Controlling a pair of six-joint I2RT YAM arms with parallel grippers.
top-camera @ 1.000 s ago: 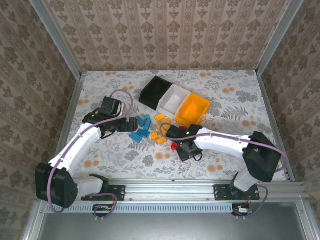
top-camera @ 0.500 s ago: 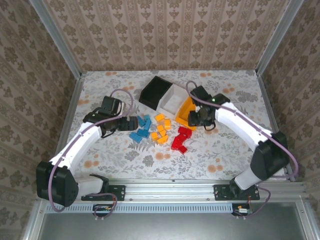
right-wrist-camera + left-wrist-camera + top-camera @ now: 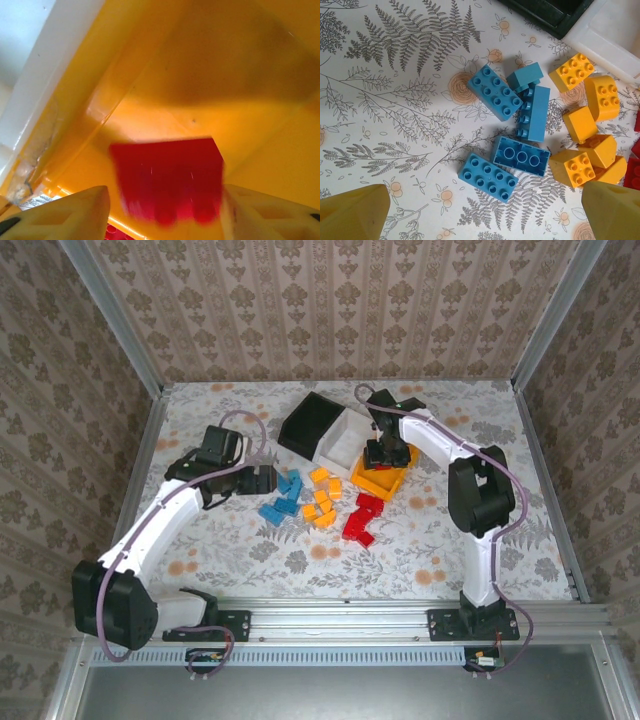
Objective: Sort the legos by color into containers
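Observation:
Three loose piles lie mid-table: blue legos [image 3: 283, 495], orange-yellow legos [image 3: 322, 498] and red legos [image 3: 362, 515]. Behind them stand the containers: black bin [image 3: 312, 423], white bin [image 3: 345, 440] and orange-yellow bin [image 3: 392, 480]. My left gripper [image 3: 262, 481] hovers open just left of the blue pile; a flat blue brick [image 3: 487, 177] lies between its fingers' span [image 3: 485, 212], untouched. My right gripper [image 3: 385, 454] hangs over the orange-yellow bin. In its wrist view a blurred red brick [image 3: 167, 177] sits between the parted fingers [image 3: 165, 212], a gap showing on the left side, above the bin's floor [image 3: 225, 75].
Wallpapered walls and metal rails enclose the table. In the left wrist view the black bin's corner [image 3: 555, 15] and the white bin's rim [image 3: 610, 35] lie beyond the orange-yellow bricks [image 3: 590, 120]. The white bin's wall [image 3: 30, 60] borders the orange-yellow one.
The right arm swung from the red pile up and back over the orange-yellow bin with a red brick, and its jaws have widened. The left arm barely moved.

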